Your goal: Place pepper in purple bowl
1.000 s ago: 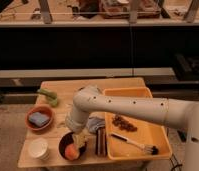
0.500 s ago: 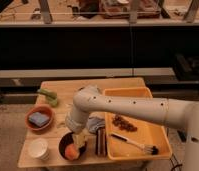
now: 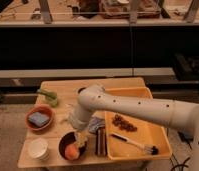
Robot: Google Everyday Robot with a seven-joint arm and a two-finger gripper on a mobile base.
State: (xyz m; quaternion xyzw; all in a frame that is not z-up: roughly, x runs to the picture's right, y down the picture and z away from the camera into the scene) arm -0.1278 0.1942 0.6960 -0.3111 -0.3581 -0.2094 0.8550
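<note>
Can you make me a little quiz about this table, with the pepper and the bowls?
1. True or false: the pepper is already in the purple bowl.
2. What lies in the orange bowl? A) a brush B) a blue-grey block C) a cup
3. Fill in: the gripper hangs over the ___ bowl.
Key: 1 false, it lies on the table, far left; 2 B; 3 purple.
</note>
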